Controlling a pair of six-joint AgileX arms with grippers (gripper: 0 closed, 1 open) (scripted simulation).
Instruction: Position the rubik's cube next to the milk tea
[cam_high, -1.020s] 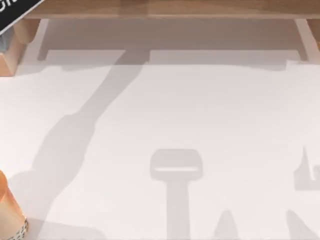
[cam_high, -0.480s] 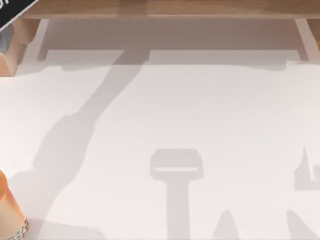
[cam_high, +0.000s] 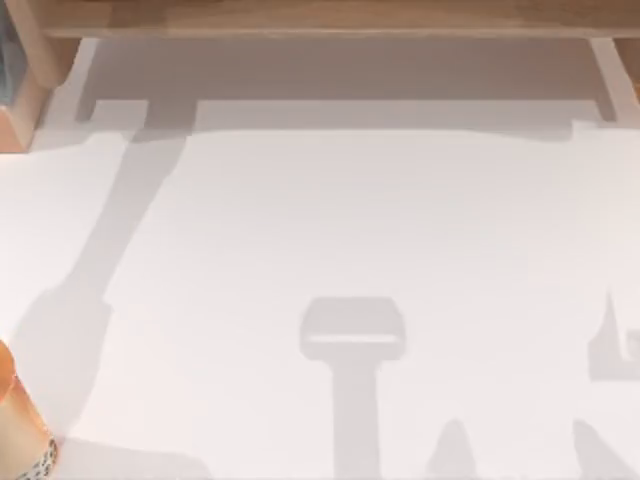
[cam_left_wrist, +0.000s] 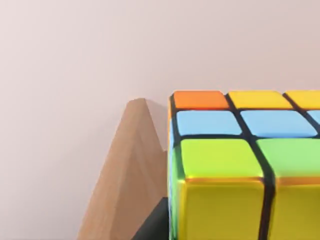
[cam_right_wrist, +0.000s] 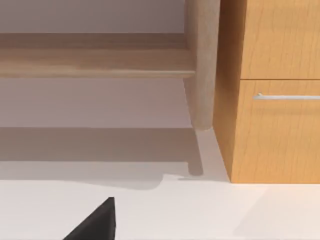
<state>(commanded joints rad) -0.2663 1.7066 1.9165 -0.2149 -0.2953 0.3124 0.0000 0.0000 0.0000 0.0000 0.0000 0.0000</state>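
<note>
The rubik's cube (cam_left_wrist: 235, 165) sits very close in the left wrist view, showing orange, yellow, blue and green tiles. A dark part of my left gripper (cam_left_wrist: 152, 227) lies against its lower edge, and the gripper looks shut on the cube. The cube is off the table, with a wooden post and a pale wall behind it. The milk tea (cam_high: 18, 425), with an orange top and a speckled band, stands at the table's near left corner, cut by the top view's edge. A dark part of my right gripper (cam_right_wrist: 95, 222) hangs over the white table.
A wooden shelf (cam_high: 320, 18) runs along the table's far edge, with a wooden post (cam_high: 25, 95) at the far left. The right wrist view has a wooden cabinet (cam_right_wrist: 275, 90) with a metal handle and a round leg (cam_right_wrist: 200, 65).
The long arm shadow on the left of the table has swung further left. The black arm part at the far left corner has left the top view.
</note>
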